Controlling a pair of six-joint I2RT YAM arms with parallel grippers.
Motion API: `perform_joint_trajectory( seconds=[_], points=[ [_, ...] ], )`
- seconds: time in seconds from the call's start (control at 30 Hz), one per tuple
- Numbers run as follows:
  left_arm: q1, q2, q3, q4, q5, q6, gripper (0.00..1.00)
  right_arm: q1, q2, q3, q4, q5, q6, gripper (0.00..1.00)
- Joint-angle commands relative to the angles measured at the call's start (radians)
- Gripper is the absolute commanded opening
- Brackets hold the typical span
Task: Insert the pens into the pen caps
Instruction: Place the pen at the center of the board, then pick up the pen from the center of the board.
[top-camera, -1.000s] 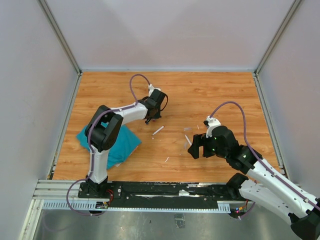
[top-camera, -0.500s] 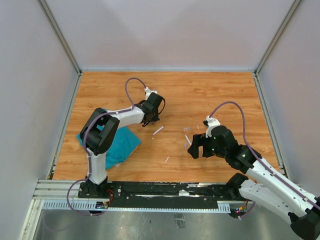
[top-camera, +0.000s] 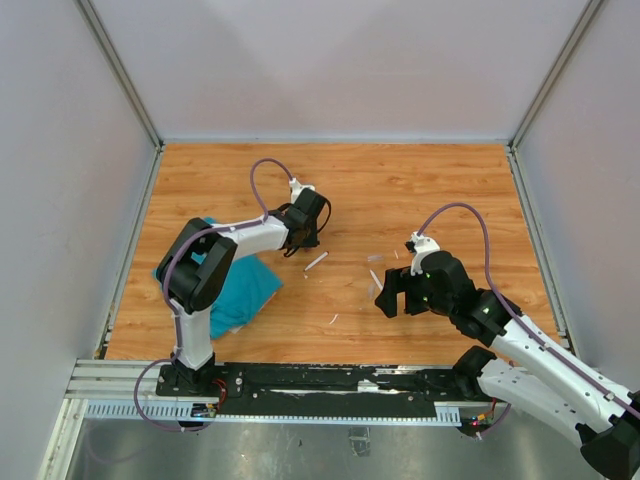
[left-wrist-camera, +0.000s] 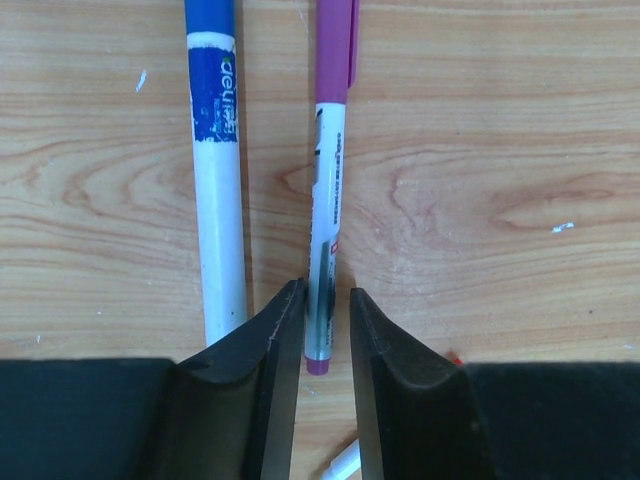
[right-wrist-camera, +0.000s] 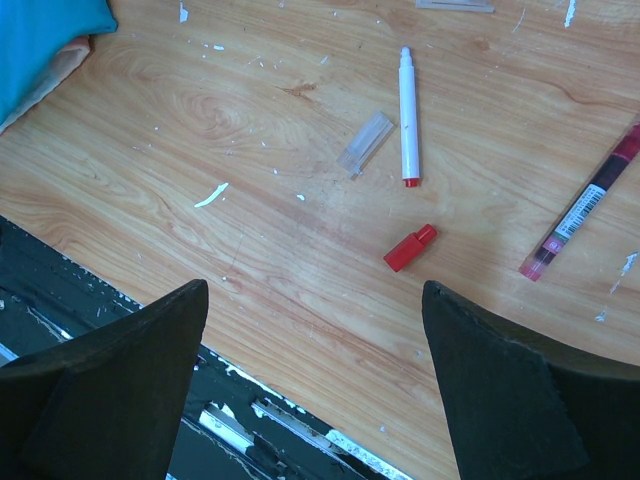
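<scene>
The left hand (left-wrist-camera: 326, 290), jaws narrowly parted, straddles the purple-capped pen (left-wrist-camera: 330, 150) lying on the table (left-wrist-camera: 500, 150) just beside a blue pen (left-wrist-camera: 218, 200). A crooked lift could set both rolling; the right hand (right-wrist-camera: 312, 290) hangs spread, empty.

Red cap (right-wrist-camera: 409, 248), possibly maroon pen (right-wrist-camera: 583, 205)
</scene>
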Motion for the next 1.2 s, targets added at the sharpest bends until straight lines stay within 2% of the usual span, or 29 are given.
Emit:
perform_joint_trajectory(
  seconds=[0.0,0.3,0.47,0.53,0.7,0.87,1.0,1.17],
  points=[
    [-0.008,-0.034,0.017,-0.08,0.012,0.009,0.32,-0.008,0.0,-0.009,0.014,-0.004,0.014,0.88],
    [-0.013,-0.124,0.14,-0.147,-0.028,0.088,0.35,-0.007,-0.003,-0.001,0.01,0.002,0.012,0.88],
    [-0.038,-0.217,0.117,-0.115,0.011,0.16,0.34,-0.007,-0.015,0.002,0.01,0.026,0.003,0.88],
    [-0.041,-0.27,0.068,-0.08,0.055,0.18,0.34,-0.007,-0.023,0.01,0.007,0.044,-0.007,0.88],
    [-0.041,-0.465,-0.163,0.071,0.199,0.227,0.31,-0.006,-0.004,0.057,-0.03,0.121,-0.024,0.88],
    [-0.041,-0.664,-0.4,0.21,0.276,0.203,0.34,-0.01,0.076,0.113,-0.089,0.257,-0.018,0.86],
    [-0.041,-0.74,-0.492,0.224,0.283,0.166,0.34,-0.036,0.16,0.16,-0.124,0.334,-0.017,0.84],
    [-0.041,-0.795,-0.551,0.215,0.287,0.141,0.32,-0.137,0.233,0.157,-0.085,0.335,-0.021,0.81]
  ],
)
